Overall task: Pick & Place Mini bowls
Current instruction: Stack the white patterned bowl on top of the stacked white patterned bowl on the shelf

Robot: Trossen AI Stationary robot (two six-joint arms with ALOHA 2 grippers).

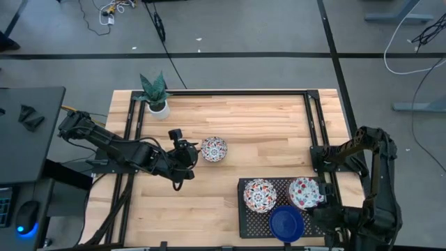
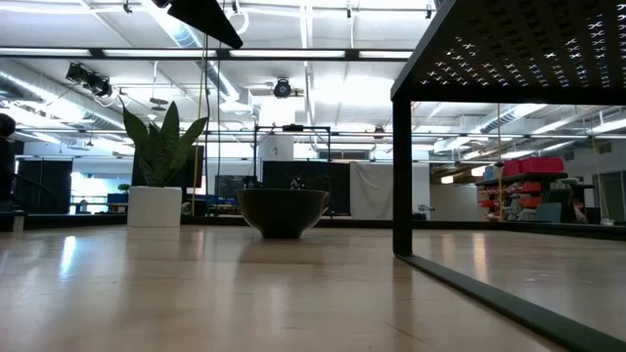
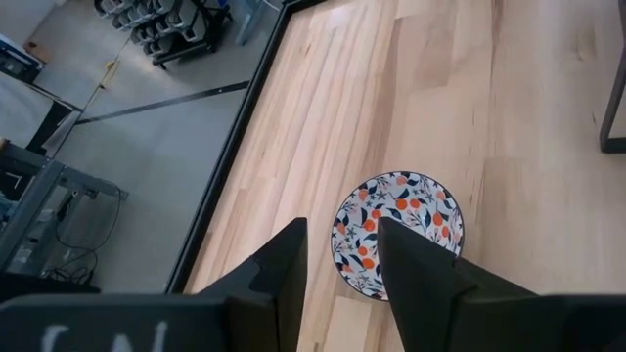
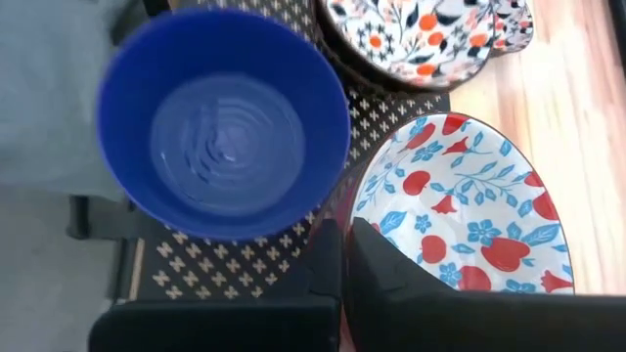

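One floral mini bowl (image 1: 214, 148) stands on its base on the bare wood, and shows dark in the low view (image 2: 282, 211). My left gripper (image 3: 342, 244) hovers open above that bowl's (image 3: 396, 230) left rim, clear of it. A raised black perforated rack (image 1: 245, 222) carries a floral bowl (image 1: 260, 195), a cobalt blue bowl (image 1: 286, 223) and a red-and-blue floral bowl (image 1: 304, 192). My right gripper (image 1: 322, 203) is at that last bowl's right edge, shut on it. The other bowls are in view. My right gripper (image 4: 344, 230) is shut on the rim (image 4: 358, 196) of the red-and-blue floral bowl (image 4: 469, 225), at its right edge. One finger is inside the bowl and one outside, coming from above. Whether the bowl rests on the rack or is lifted, I cannot tell.
A small white pot with a green plant (image 1: 156, 94) stands near the table's far left corner. The rack's leg (image 2: 402, 171) and foot rail rise from the wood at the table's near right. Black frame rails (image 1: 310, 115) run along the table's sides. Bare wood lies in the middle.
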